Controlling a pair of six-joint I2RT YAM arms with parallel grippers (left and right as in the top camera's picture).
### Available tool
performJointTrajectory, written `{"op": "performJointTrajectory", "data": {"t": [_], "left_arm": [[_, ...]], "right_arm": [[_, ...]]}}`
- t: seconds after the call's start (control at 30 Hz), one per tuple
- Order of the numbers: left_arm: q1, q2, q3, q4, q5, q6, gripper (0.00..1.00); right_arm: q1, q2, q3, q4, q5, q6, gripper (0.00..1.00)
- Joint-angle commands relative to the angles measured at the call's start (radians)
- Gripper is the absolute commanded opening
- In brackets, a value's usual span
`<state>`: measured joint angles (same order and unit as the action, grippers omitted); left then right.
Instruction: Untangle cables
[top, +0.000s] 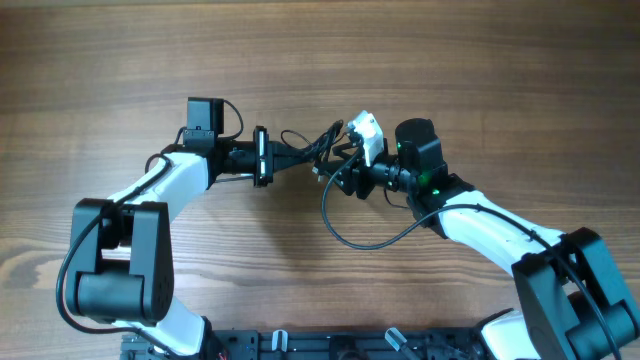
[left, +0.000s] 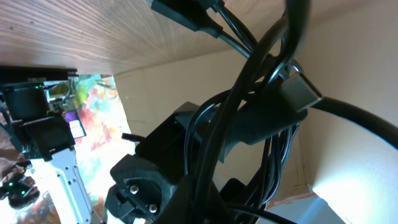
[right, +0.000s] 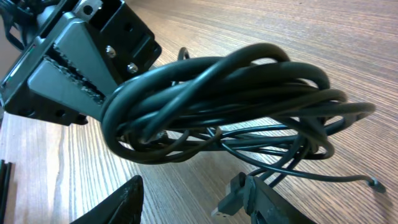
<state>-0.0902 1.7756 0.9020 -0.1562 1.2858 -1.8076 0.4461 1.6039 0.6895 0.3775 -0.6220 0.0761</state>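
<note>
Overhead view: two arms meet over the middle of a wooden desk (top: 450, 60).
Left claw (top: 288, 153): pressed together, pinching the left end of the cables (top: 322, 148).
Where the cables are: a knotted black bundle held up off the desk, between the two claws.
Right wrist view of the bundle: several thick loops wound together, with thinner cords threading through and under them.
Loose loop (top: 345, 232): the right arm's own camera cable sags in a wide curve and runs back along the arm.
Plug (right: 235, 194): small and dark, below the bundle, just beside one right finger.
Right claw (top: 343, 178): at the right end of the bundle, fingers apart in its own view; I cannot tell whether they pinch a cord.
</note>
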Motion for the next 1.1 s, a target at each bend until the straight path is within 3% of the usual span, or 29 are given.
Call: {"op": "performJointTrajectory", "data": {"t": [0.0, 0.6, 1.07], "left_arm": [[0.005, -0.016, 0.001, 0.000, 0.076, 0.023, 0.04], [0.003, -0.016, 0.001, 0.000, 0.146, 0.050, 0.04], [0.003, -0.016, 0.001, 0.000, 0.145, 0.055, 0.04]], "right_arm": [[0.010, -0.005, 0.009, -0.001, 0.023, -0.024, 0.56], [0.048, -0.004, 0.009, 0.103, 0.159, -0.026, 0.58], [0.046, -0.004, 0.009, 0.052, 0.117, -0.237, 0.60]]}}
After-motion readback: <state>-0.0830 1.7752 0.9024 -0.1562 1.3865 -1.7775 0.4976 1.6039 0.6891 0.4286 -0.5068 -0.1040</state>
